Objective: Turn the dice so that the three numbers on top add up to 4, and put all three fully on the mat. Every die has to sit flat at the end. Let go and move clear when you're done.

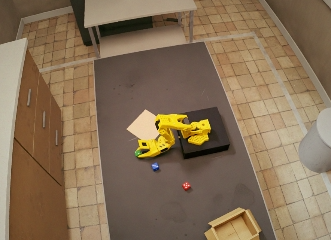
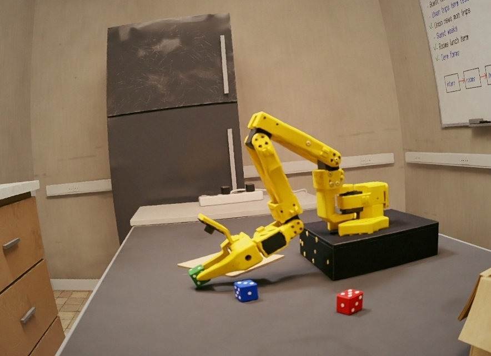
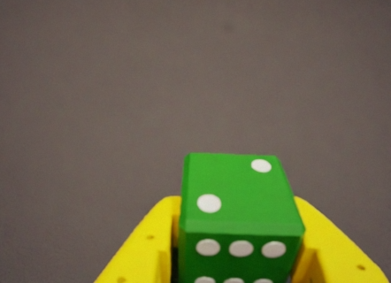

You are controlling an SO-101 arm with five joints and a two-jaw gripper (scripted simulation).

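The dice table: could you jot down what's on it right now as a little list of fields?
arm: yellow gripper shut on the small green die, low over the table, tilted
green die faces seen: two and six
blue die: flat on the grey table, off the mat
red die: flat, five up, off the mat
mat: tan square mat, no dice on it

Cardboard box (image 1: 233,226) (open), drawer cabinet (image 1: 34,141)

Office break room: whiteboard (image 2: 460,54), fridge (image 2: 170,118).
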